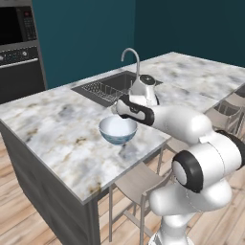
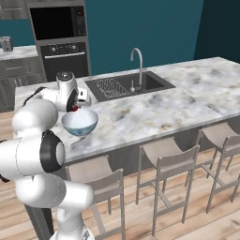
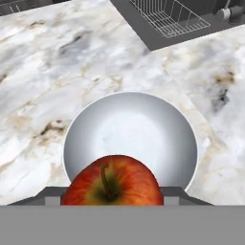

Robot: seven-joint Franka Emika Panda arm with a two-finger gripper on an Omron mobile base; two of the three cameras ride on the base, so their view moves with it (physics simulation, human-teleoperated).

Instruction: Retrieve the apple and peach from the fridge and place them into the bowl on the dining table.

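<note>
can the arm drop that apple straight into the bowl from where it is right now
Probably yes. The tool holds the apple right above the bowl on the dining table, and the bowl looks empty, with nothing between them. It sits slightly toward the rim, though.

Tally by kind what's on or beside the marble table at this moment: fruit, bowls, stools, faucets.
Fruit: 1, the apple in the gripper
Bowls: 1, the bowl
Stools: 4 visible
Faucets: 1, the faucet
Total: 7
</note>
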